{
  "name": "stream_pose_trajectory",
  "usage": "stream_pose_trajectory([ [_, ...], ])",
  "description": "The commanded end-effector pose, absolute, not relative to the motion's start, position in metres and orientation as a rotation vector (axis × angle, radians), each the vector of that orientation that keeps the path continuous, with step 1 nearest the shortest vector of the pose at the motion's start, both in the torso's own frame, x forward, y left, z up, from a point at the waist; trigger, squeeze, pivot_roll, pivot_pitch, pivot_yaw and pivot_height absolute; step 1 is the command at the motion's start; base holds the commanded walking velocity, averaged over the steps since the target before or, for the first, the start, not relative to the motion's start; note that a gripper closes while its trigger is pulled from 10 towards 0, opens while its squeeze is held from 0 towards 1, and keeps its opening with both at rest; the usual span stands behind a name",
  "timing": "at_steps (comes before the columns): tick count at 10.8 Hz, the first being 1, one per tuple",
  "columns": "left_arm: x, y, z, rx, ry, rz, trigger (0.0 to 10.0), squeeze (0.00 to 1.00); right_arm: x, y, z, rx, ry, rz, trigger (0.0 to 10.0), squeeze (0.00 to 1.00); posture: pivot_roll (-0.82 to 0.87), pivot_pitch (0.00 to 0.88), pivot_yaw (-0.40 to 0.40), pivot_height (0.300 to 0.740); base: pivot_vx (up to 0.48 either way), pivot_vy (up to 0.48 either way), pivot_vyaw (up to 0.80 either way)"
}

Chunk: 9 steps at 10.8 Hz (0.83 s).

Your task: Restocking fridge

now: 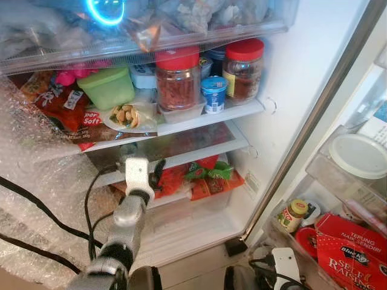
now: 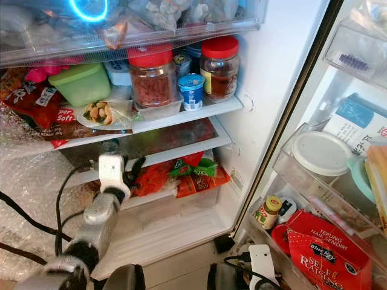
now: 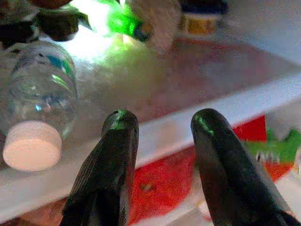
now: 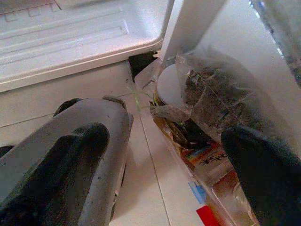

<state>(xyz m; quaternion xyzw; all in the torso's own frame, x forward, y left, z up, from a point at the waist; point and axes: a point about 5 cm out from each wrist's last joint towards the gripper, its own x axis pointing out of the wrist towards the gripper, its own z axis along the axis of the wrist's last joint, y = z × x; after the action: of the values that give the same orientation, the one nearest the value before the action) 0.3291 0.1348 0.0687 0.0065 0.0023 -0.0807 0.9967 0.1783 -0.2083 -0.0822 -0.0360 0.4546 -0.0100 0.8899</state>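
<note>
Head eyes face fridge (image 1: 284,66); wrists close-up.

Fridge interior bright; blue ring glare (image 1: 106,10) top; left wrist view dim, blurred, green glow.

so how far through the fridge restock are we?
Done: water bottle lies on the lower shelf, jars stand above. In hand: nothing; left gripper is open at that shelf's edge. Left: bagged goods sit in the door's bottom bin by the open right gripper.
</note>
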Motion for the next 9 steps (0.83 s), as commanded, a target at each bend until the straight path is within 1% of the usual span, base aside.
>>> stream_pose_trajectory([
  [1,0.323,0.133,0.069,0.124,-0.037,-0.204,10.0,0.0,0.162,-0.208,-0.09,-0.087,1.014,-0.013,10.0,0.0,-0.05,0.038,0.006,0.622,0.0,0.0,0.0],
  [3,0.31,0.136,0.069,0.178,-0.098,-0.157,10.0,0.0,0.162,-0.208,-0.09,-0.089,1.015,-0.011,10.0,0.0,-0.05,0.038,0.007,0.622,0.0,0.0,0.0],
  [5,0.292,0.145,0.066,0.15,-0.123,-0.05,10.0,0.0,0.162,-0.207,-0.09,-0.09,1.014,-0.01,10.0,0.0,-0.06,0.03,0.012,0.622,0.0,0.0,0.0],
  [7,0.278,0.151,0.062,0.158,-0.104,0.011,10.0,0.0,0.162,-0.207,-0.09,-0.091,1.014,-0.007,10.0,0.0,-0.05,0.012,0.016,0.622,0.0,0.0,0.0],
  [8,0.277,0.152,0.06,0.141,-0.093,0.023,10.0,0.0,0.162,-0.207,-0.09,-0.092,1.015,-0.005,10.0,0.0,-0.05,0.004,0.016,0.622,0.0,0.0,0.0],
  [9,0.274,0.151,0.059,0.13,-0.074,0.021,10.0,0.0,0.161,-0.207,-0.091,-0.094,1.017,-0.003,10.0,0.0,-0.05,0.0,0.017,0.622,-0.244,0.0,0.0],
])
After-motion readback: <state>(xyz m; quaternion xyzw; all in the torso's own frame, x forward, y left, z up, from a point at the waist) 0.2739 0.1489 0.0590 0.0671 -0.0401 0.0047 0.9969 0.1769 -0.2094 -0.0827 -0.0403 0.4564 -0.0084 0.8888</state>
